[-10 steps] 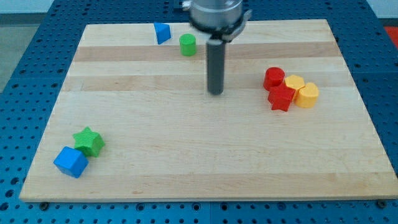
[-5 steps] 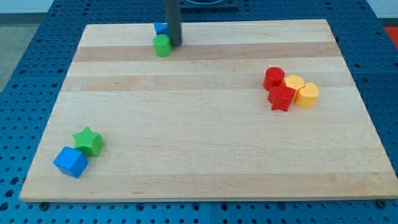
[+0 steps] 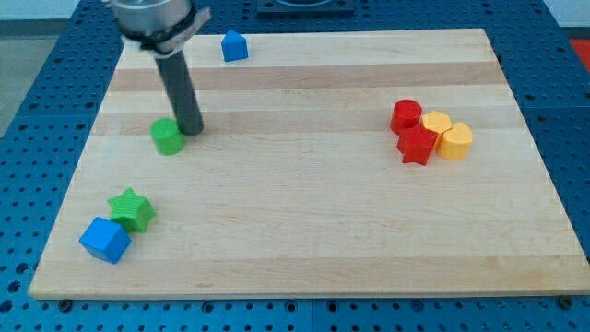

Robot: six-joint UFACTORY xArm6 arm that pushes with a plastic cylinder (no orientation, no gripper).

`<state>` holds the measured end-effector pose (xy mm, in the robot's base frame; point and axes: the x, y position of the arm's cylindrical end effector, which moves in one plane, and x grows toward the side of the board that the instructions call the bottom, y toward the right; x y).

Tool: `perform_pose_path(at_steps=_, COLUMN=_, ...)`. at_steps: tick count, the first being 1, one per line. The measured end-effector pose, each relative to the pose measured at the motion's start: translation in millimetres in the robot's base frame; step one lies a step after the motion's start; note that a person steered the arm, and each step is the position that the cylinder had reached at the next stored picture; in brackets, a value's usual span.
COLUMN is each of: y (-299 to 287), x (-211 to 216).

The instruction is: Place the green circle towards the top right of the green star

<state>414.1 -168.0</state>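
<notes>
The green circle [image 3: 167,136] lies on the left part of the wooden board [image 3: 304,212]. My tip [image 3: 191,130] touches its right side. The green star [image 3: 132,209] sits near the view's bottom left, below and slightly left of the green circle, with a clear gap between them. A blue cube [image 3: 104,240] touches the star's lower left.
A small blue block [image 3: 234,45] sits near the view's top edge. At the view's right is a cluster: a red cylinder [image 3: 406,115], a red star [image 3: 417,145], and two yellow blocks [image 3: 436,123] [image 3: 454,141].
My tip swung from mid-board to the green circle near the top, then pushed it down and left toward the green star. The small blue block shifted slightly.
</notes>
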Motion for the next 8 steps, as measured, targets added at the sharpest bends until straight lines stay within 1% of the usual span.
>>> perform_pose_path(at_steps=1, y=-9, x=-6)
perform_pose_path(at_steps=2, y=-44, x=1)
perform_pose_path(at_steps=3, y=-63, x=-15)
perform_pose_path(at_steps=4, y=-93, x=-23)
perform_pose_path(at_steps=5, y=-102, x=8)
perform_pose_path(at_steps=6, y=-94, x=16)
perform_pose_path(at_steps=7, y=-76, x=2)
perform_pose_path(at_steps=8, y=-67, x=40)
